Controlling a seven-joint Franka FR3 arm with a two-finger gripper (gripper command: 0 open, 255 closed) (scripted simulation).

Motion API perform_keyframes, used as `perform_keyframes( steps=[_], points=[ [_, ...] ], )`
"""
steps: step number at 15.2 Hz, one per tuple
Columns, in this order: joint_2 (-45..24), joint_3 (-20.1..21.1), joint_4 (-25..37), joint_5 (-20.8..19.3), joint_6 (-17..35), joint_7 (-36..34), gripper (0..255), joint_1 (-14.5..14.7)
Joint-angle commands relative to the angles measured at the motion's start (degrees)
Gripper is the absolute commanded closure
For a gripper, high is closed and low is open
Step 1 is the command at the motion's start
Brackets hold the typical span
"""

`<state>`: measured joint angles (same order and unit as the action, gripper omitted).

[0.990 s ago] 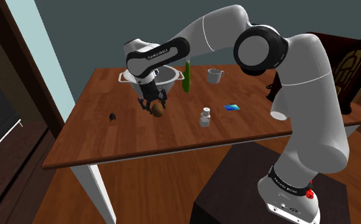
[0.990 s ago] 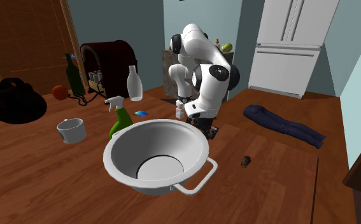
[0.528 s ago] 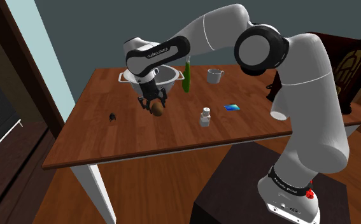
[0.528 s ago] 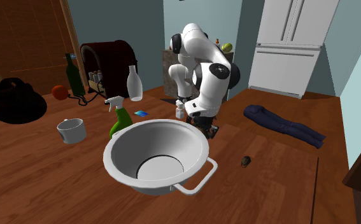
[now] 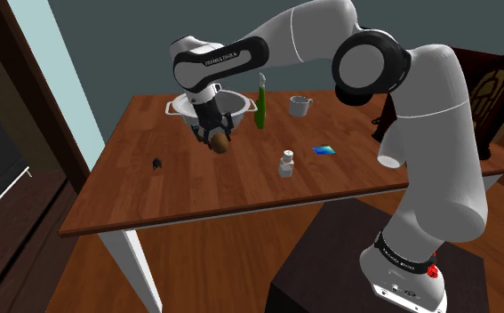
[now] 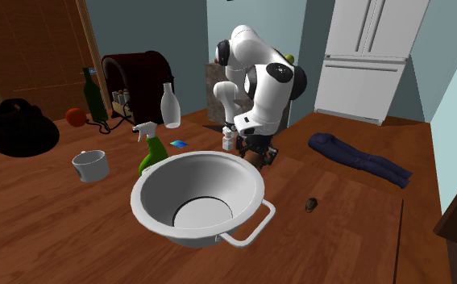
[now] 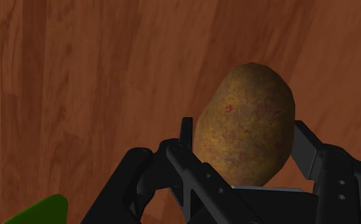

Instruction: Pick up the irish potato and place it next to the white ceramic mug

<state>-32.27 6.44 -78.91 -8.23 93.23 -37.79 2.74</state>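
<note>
The gripper (image 5: pixel 216 137) points downward over the wooden table (image 5: pixel 241 191), at the end of the white arm (image 5: pixel 312 36) that reaches out from the stand (image 5: pixel 348 267). In the wrist view, the two black fingers (image 7: pixel 191 167) are closed against opposite sides of the potato (image 7: pixel 247 111) and clasp it between them. The potato is brown with reddish specks, and its long axis runs along the fingers. The wood grain of the table lies behind it.

In the shoulder view, the potato (image 5: pixel 219 144) sits at the fingertips, directly in front of the white bowl (image 5: pixel 241 106) and overlapping its lower wall. Whether the potato is clear of the tabletop cannot be told.

The white mug (image 5: pixel 300 106) stands near the far edge of the table, well apart from the potato. The green spray bottle (image 5: pixel 260 110) stands between the bowl and the mug. A small white bottle (image 5: pixel 287 164) and a blue card (image 5: pixel 324 149) lie nearer the stand. A small dark object (image 5: pixel 157 164) lies toward the shoulder view's left.

In the second exterior view, the gripper (image 6: pixel 264 154) hangs beyond the bowl's (image 6: pixel 150 206) far rim, and the mug (image 6: pixel 91 165) stands to the bowl's left.
</note>
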Motion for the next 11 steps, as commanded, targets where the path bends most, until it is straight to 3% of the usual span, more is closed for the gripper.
perform_keyframes(
  steps=[1,11],
  points=[
    [0.1,0.0,1.3,0.0,-1.4,0.2,255,0.0],
    [1.0,0.1,7.6,0.2,-8.6,0.9,255,0.3]
  ],
)
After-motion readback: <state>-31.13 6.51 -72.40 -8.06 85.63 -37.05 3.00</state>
